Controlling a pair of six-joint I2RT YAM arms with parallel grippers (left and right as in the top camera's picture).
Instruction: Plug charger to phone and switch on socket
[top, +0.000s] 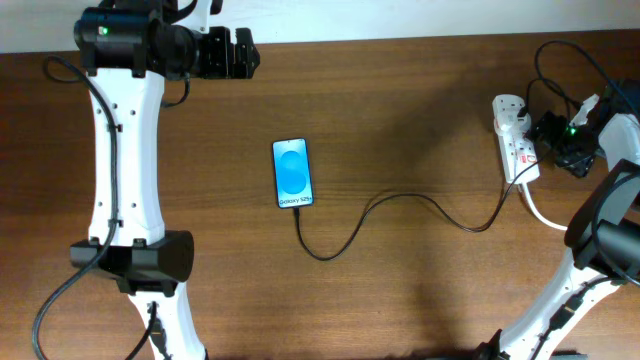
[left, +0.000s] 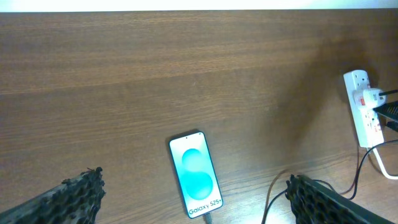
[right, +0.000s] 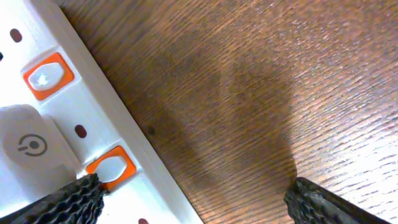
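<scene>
One slim phone (top: 292, 173), screen lit blue, black charger (top: 410, 196) at its bottom edge, white socket (top: 512, 140), both jaws spread.

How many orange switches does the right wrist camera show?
2: an upper switch near the left edge, a lower switch towards the bottom edge. More may lie outside the frame.

The surface (top: 420, 110) is a dark brown wood-grain tabletop, with the grain running along its long side. Soft shadows darken it in patches toward the centre and right. Beyond its far edge, a pale wall (top: 400, 15) shows as a narrow band.
</scene>
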